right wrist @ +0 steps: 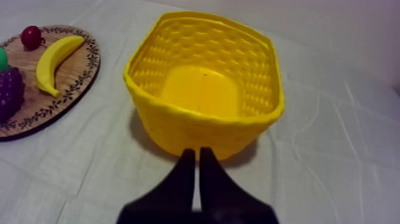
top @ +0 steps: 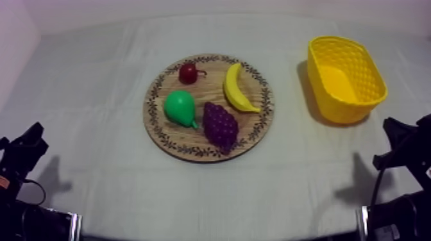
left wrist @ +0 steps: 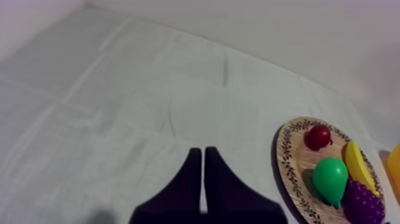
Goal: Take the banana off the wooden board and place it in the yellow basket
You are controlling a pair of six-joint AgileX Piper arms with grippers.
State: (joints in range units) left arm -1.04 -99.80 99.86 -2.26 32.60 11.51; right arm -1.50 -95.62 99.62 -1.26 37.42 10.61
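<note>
With the left gripper [left wrist: 202,152] and right gripper [right wrist: 196,153] pressed together on nothing, the banana [top: 236,88] looked light, stiff and slick, best pinched across its middle.

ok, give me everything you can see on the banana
The banana is a yellow toy, smooth and plastic-looking, curved. It lies flat on the round wooden board, on the side nearest the yellow basket, one tip near the patterned rim. It touches only the board; the grapes sit close beside it but apart.
</note>
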